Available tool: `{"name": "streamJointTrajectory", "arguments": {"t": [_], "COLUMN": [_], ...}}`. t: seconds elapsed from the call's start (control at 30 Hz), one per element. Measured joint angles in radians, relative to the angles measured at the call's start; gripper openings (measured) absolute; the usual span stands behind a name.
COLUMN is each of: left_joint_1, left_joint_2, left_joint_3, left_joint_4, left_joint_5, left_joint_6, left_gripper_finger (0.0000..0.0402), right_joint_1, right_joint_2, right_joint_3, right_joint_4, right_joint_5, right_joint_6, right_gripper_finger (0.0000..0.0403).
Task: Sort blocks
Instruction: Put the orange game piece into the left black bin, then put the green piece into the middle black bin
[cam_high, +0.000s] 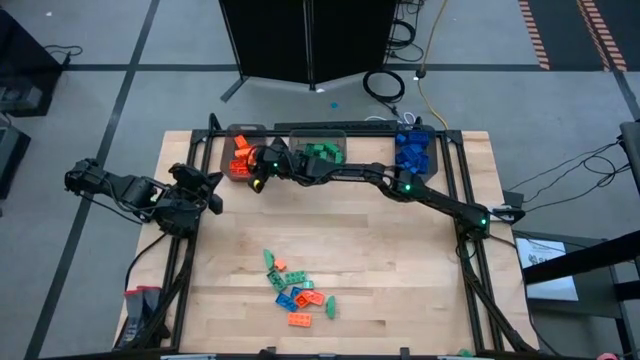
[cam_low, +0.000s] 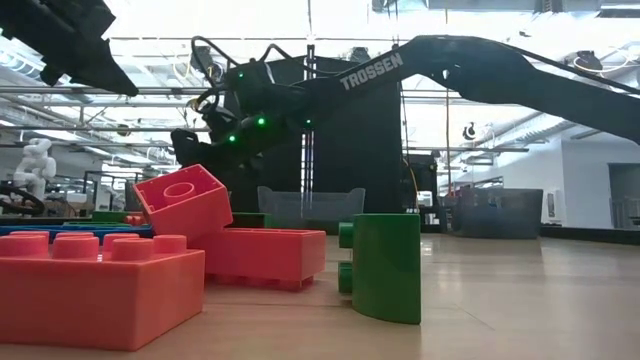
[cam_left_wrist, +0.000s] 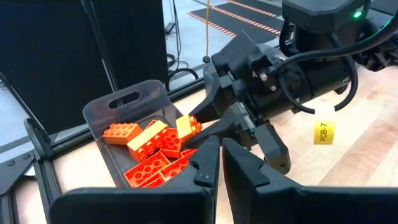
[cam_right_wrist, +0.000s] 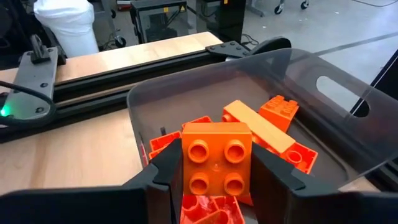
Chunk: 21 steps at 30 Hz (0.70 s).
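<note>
The right gripper (cam_right_wrist: 216, 168) reaches across the far side of the table and hangs over the left bin (cam_high: 240, 153), its fingers clamped on an orange brick (cam_right_wrist: 217, 165) held between them with its studs facing back toward the wrist. It holds the brick right above the orange pile (cam_right_wrist: 273, 127) already lying in that bin, so this looks like the drop-off step: colour matched to bin, with only the release left to do. Letting go here should land the brick among its own kind; the bin wall (cam_right_wrist: 348, 124) rises behind it and should keep it from bouncing out.

The left gripper (cam_left_wrist: 221, 165) waits at the left edge of the table, near that same bin, fingers together and holding nothing. Parked there it faces the bin and stays out of the right arm's path.

The sort follows colour from left to right along the far edge: orange in the left bin, green bricks (cam_high: 322, 151) in the middle bin (cam_high: 300, 138), blue bricks (cam_high: 412, 152) in the right bin (cam_high: 414, 171). A loose cluster of mixed bricks (cam_high: 298, 292) lies on the near part of the table (cam_high: 400, 270), well apart from the bins, so a good share of the job seems to remain. The next pick would call for a long reach toward the near side.
</note>
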Motion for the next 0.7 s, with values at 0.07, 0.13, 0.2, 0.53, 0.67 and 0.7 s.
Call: {"name": "streamJointTrajectory", "arguments": {"t": [0.07,0.13,0.2,0.53,0.67,0.7], "left_joint_1": [0.000,0.000,0.000,0.000,0.000,0.000], "left_joint_2": [0.000,0.000,0.000,0.000,0.000,0.000], "left_joint_3": [0.000,0.000,0.000,0.000,0.000,0.000], "left_joint_4": [0.000,0.000,0.000,0.000,0.000,0.000], "left_joint_5": [0.000,0.000,0.000,0.000,0.000,0.000], "left_joint_6": [0.000,0.000,0.000,0.000,0.000,0.000], "left_gripper_finger": [0.0023,0.0023,0.0023,0.0023,0.0023,0.0023], "right_joint_1": [-0.001,-0.001,-0.001,-0.006,-0.006,-0.005], "right_joint_2": [0.000,0.000,0.000,0.000,-0.011,-0.020], "right_joint_3": [0.000,0.000,0.000,0.000,-0.001,-0.001], "right_joint_4": [0.002,0.002,0.001,0.003,-0.003,-0.003], "right_joint_5": [0.000,0.000,0.000,-0.005,-0.107,-0.133], "right_joint_6": [0.000,0.000,0.008,0.075,0.070,0.052], "right_gripper_finger": [0.0118,0.0118,0.0120,0.0254,0.0240,0.0234]}}
